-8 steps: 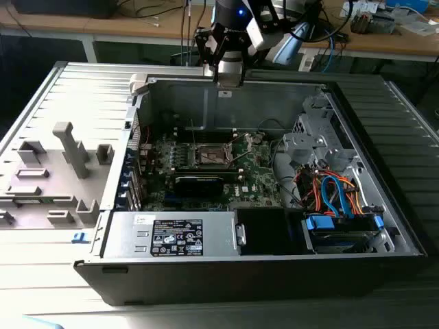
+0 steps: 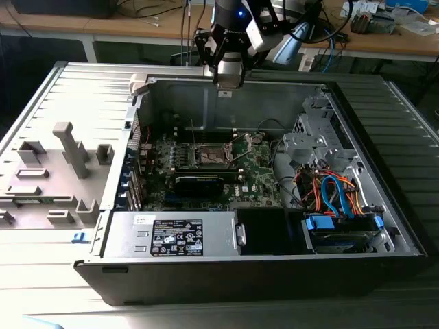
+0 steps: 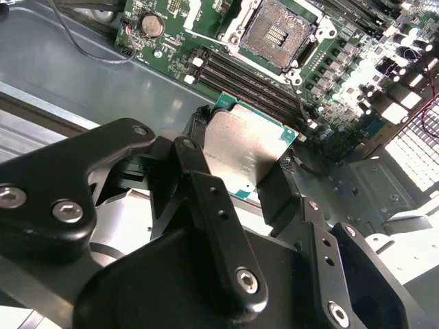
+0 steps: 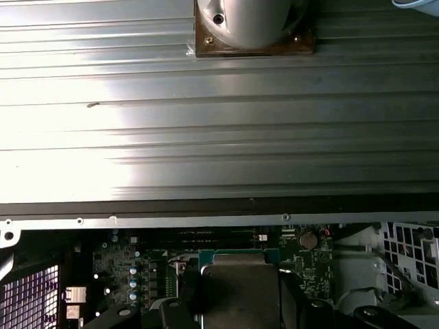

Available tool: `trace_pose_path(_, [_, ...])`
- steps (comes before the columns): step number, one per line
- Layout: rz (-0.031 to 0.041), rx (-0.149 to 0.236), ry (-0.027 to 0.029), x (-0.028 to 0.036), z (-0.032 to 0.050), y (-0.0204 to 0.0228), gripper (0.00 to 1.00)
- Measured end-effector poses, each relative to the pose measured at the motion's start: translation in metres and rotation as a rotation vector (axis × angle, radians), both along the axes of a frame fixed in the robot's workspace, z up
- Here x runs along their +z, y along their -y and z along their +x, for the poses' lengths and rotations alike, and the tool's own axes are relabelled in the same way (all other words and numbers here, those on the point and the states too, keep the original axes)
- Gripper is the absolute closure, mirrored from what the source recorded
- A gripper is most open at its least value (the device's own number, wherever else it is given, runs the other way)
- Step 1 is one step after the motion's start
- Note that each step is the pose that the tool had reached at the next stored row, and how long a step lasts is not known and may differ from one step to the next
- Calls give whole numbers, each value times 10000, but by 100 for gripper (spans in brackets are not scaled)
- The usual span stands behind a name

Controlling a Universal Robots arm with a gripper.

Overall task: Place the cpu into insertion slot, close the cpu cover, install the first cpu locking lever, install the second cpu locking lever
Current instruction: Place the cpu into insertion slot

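Up at the far wall of the case [image 2: 206, 103], well short of the insertion slot [image 3: 278, 34], my gripper [image 3: 241, 156] pinches the cpu [image 3: 247, 137] by opposite edges; I'd carry it level, corners squared to the socket.

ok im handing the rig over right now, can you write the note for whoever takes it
The gripper: fingers shut on the cpu, gripped at two opposite edges, its metal top showing in both wrist views.
Position: in the exterior view the gripper is up over the far wall of the computer case, not yet above the insertion slot.
Slot: uncovered and empty on the green board.
Done: cpu picked up.
Not done: all of the four steps; the cpu is well clear of the slot.
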State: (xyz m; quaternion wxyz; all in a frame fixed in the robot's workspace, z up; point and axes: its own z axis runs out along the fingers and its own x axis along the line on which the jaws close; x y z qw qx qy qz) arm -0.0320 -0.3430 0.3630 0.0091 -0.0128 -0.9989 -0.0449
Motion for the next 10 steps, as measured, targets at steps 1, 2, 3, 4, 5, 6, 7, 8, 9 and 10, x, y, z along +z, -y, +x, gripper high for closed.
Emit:
trace_pose_path(1, [0,0,0,-1,0,2,45])
trace_pose_path(2, [-1,0,0,-2,0,3,45])
trace_pose_path(3, [-1,0,0,-3,0,5,45])
trace_pose_path(4, [-1,0,0,-4,0,6,45])
trace_pose_path(5, [-1,0,0,-5,0,6,45])
trace_pose_path(6, [-2,0,-1,-5,0,7,45])
trace_pose_path(7, [-3,-1,-1,-6,-1,8,45])
trace_pose_path(8, [-2,0,-1,-7,0,8,45])
trace_pose_path(9, [0,0,0,-11,0,10,45])
trace_pose_path(10, [0,0,0,-13,0,13,45])
